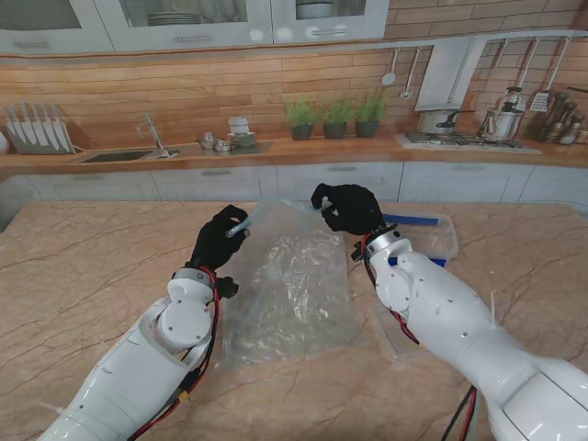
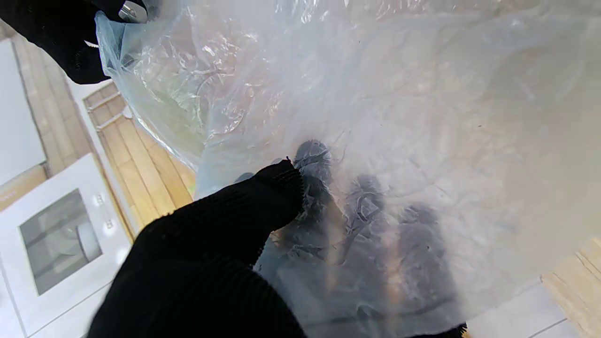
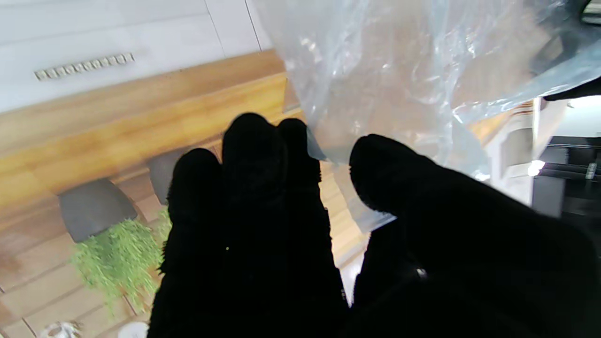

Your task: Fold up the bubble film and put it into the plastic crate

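Left hand (image 1: 219, 237) and right hand (image 1: 347, 208) each pinch a far corner of the film (image 1: 289, 294), lifting that edge off the marble table (image 1: 83, 276). The crate (image 1: 439, 237) sits right, behind the right hand. Kitchen counter (image 1: 276, 154) beyond.

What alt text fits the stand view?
Two black-gloved robot hands, left robot hand and right robot hand, pinch the far corners of a clear bubble film, lifting that edge off a marble table. A clear plastic crate sits to the right.
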`<act>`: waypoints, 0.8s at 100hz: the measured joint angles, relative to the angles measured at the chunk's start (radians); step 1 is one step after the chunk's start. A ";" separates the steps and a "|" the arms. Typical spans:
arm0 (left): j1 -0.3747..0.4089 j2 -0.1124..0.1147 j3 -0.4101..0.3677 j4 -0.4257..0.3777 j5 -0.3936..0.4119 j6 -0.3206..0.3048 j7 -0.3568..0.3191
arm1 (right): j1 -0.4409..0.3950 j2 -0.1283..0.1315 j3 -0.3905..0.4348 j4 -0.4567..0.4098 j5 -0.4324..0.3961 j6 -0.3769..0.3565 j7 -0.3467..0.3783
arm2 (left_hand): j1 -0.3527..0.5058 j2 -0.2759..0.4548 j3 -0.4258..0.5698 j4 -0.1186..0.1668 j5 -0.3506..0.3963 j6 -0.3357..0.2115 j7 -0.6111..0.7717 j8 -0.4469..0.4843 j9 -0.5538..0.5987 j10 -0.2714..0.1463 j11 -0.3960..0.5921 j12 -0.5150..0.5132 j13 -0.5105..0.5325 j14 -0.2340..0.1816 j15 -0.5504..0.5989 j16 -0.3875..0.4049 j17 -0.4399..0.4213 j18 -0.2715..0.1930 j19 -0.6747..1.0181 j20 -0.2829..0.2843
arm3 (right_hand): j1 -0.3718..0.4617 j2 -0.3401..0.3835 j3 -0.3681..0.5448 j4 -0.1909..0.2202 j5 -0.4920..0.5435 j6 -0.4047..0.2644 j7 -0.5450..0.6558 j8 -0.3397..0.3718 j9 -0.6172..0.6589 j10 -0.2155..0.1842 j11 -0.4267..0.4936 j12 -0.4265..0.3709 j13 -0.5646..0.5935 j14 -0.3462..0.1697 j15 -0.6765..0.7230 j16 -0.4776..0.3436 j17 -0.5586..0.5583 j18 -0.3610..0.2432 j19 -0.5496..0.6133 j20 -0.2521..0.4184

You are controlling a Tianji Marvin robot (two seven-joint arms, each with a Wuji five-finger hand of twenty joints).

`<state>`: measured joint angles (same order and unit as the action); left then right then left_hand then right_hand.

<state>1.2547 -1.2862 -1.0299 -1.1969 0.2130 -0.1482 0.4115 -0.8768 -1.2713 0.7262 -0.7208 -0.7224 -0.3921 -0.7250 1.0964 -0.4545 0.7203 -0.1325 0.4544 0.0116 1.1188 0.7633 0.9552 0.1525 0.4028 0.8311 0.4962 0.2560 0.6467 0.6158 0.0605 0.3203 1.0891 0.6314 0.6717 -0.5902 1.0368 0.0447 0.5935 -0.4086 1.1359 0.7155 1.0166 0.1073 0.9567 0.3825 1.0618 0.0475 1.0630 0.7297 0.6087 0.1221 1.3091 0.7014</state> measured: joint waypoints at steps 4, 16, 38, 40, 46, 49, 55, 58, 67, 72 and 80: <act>0.009 0.003 -0.003 -0.003 0.004 -0.019 -0.004 | -0.005 0.006 -0.001 0.002 -0.022 -0.018 -0.029 | -0.008 0.000 0.011 0.000 0.002 -0.008 0.000 0.000 0.011 -0.003 -0.012 0.000 0.000 -0.007 -0.010 0.000 -0.003 0.000 -0.022 -0.001 | 0.000 0.000 0.000 -0.007 0.000 -0.004 0.001 -0.001 0.000 -0.004 0.000 0.000 0.000 -0.002 0.000 0.000 0.000 0.000 0.000 0.000; 0.042 0.019 -0.011 -0.017 0.039 -0.083 -0.039 | -0.035 0.037 0.009 -0.013 -0.112 -0.052 -0.090 | -0.036 -0.004 0.044 -0.020 0.036 -0.039 -0.003 0.000 0.013 -0.026 -0.035 -0.007 0.000 -0.026 -0.040 -0.008 -0.012 0.000 -0.070 -0.012 | 0.000 0.000 0.000 -0.025 -0.012 -0.011 0.017 -0.014 0.000 -0.009 0.001 0.000 0.000 -0.007 -0.002 0.000 0.002 -0.001 -0.006 0.000; 0.092 0.062 -0.022 -0.024 0.257 -0.187 -0.050 | -0.137 0.122 0.058 -0.114 -0.264 -0.097 -0.140 | -0.052 -0.039 0.109 -0.034 0.086 -0.086 -0.013 -0.003 0.040 -0.067 -0.061 -0.026 0.000 -0.041 -0.043 0.000 -0.014 0.000 -0.092 -0.012 | 0.000 0.000 0.000 -0.027 -0.023 -0.025 0.025 -0.026 0.000 -0.022 0.002 -0.002 0.000 -0.014 -0.012 -0.001 0.002 -0.013 -0.014 -0.003; 0.095 0.066 -0.023 -0.025 0.278 -0.193 -0.047 | -0.144 0.127 0.060 -0.117 -0.278 -0.101 -0.146 | -0.053 -0.054 0.117 -0.043 0.088 -0.088 -0.014 -0.010 0.047 -0.072 -0.061 -0.031 0.000 -0.042 -0.043 0.000 -0.014 0.000 -0.092 -0.012 | 0.000 0.000 0.000 -0.029 -0.023 -0.025 0.025 -0.026 0.000 -0.022 0.002 -0.003 0.000 -0.014 -0.012 -0.001 0.002 -0.013 -0.014 -0.003; 0.106 0.078 -0.027 -0.029 0.328 -0.202 -0.041 | -0.163 0.146 0.068 -0.132 -0.320 -0.118 -0.158 | -0.075 -0.057 0.134 -0.043 0.094 -0.092 -0.014 -0.012 0.051 -0.074 -0.061 -0.034 0.000 -0.044 -0.043 0.000 -0.014 0.000 -0.092 -0.012 | 0.000 0.000 0.000 -0.029 -0.023 -0.025 0.025 -0.027 0.000 -0.022 0.002 -0.003 0.000 -0.014 -0.012 -0.001 0.002 -0.014 -0.015 -0.008; 0.111 0.084 -0.029 -0.033 0.346 -0.207 -0.040 | -0.171 0.157 0.067 -0.142 -0.344 -0.127 -0.162 | -0.075 -0.057 0.141 -0.043 0.094 -0.092 -0.014 -0.012 0.051 -0.074 -0.061 -0.040 0.000 -0.045 -0.043 0.000 -0.014 0.000 -0.092 -0.012 | -0.001 0.000 0.000 -0.030 -0.023 -0.025 0.025 -0.029 0.000 -0.022 0.002 -0.003 0.000 -0.015 -0.013 -0.001 0.002 -0.014 -0.015 -0.011; 0.123 0.098 -0.035 -0.046 0.381 -0.216 -0.045 | -0.181 0.183 0.056 -0.164 -0.397 -0.139 -0.170 | -0.075 -0.057 0.152 -0.043 0.094 -0.092 -0.014 -0.013 0.051 -0.074 -0.061 -0.040 0.000 -0.045 -0.053 0.000 -0.014 0.000 -0.092 -0.012 | -0.001 0.000 0.000 -0.035 -0.024 -0.025 0.026 -0.038 0.000 -0.023 0.002 -0.011 0.000 -0.017 -0.018 -0.001 0.003 -0.017 -0.017 -0.011; 0.128 0.105 -0.039 -0.053 0.406 -0.222 -0.053 | -0.182 0.197 0.043 -0.173 -0.423 -0.141 -0.176 | -0.087 -0.068 0.159 -0.043 0.094 -0.092 -0.014 -0.013 0.051 -0.074 -0.061 -0.040 0.001 -0.046 -0.054 0.000 -0.014 0.000 -0.093 -0.012 | -0.001 0.000 0.000 -0.035 -0.025 -0.025 0.026 -0.041 0.000 -0.025 0.002 -0.011 0.000 -0.019 -0.023 -0.002 0.003 -0.022 -0.019 -0.012; 0.139 0.128 -0.046 -0.067 0.496 -0.242 -0.068 | -0.186 0.232 0.019 -0.195 -0.474 -0.145 -0.191 | -0.104 -0.089 0.175 -0.043 0.094 -0.093 -0.017 -0.023 0.051 -0.074 -0.061 -0.041 0.001 -0.048 -0.066 0.000 -0.014 0.000 -0.093 -0.011 | -0.001 0.000 0.000 -0.037 -0.036 -0.025 0.026 -0.050 0.000 -0.035 0.002 -0.012 0.000 -0.026 -0.024 -0.010 0.011 -0.029 -0.021 -0.012; 0.145 0.137 -0.050 -0.073 0.517 -0.253 -0.072 | -0.193 0.244 0.022 -0.207 -0.489 -0.148 -0.195 | -0.115 -0.108 0.183 -0.043 0.094 -0.093 -0.017 -0.024 0.050 -0.074 -0.061 -0.040 0.001 -0.054 -0.074 0.000 -0.014 0.000 -0.093 -0.010 | -0.001 0.000 0.000 -0.038 -0.036 -0.025 0.026 -0.057 0.000 -0.035 0.002 -0.012 0.000 -0.026 -0.025 -0.011 0.012 -0.029 -0.021 -0.012; 0.159 0.146 -0.064 -0.085 0.519 -0.266 -0.080 | -0.210 0.259 0.035 -0.235 -0.513 -0.152 -0.199 | -0.127 -0.120 0.184 -0.043 0.094 -0.093 -0.017 -0.024 0.040 -0.074 -0.066 -0.041 0.001 -0.054 -0.083 0.000 -0.014 0.000 -0.093 -0.010 | -0.001 0.000 0.000 -0.051 -0.039 -0.025 0.035 -0.077 0.000 -0.035 0.002 -0.012 0.000 -0.026 -0.036 -0.012 0.012 -0.029 -0.027 -0.012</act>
<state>1.4140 -1.1401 -1.0937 -1.2819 0.7320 -0.4142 0.3312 -1.0868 -1.0124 0.7611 -0.9554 -1.2354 -0.5446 -0.9245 0.9699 -0.5741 0.9044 -0.1754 0.5486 -0.0813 1.1018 0.7395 0.9955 0.0785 0.3364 0.7906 0.4975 0.2017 0.5637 0.6160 0.0470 0.3202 0.9960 0.6213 0.6706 -0.5902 1.0368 -0.0063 0.5549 -0.4337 1.1709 0.6386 1.0161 0.0723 0.9585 0.3708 1.0619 0.0215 1.0268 0.7174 0.6210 0.0930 1.2818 0.6896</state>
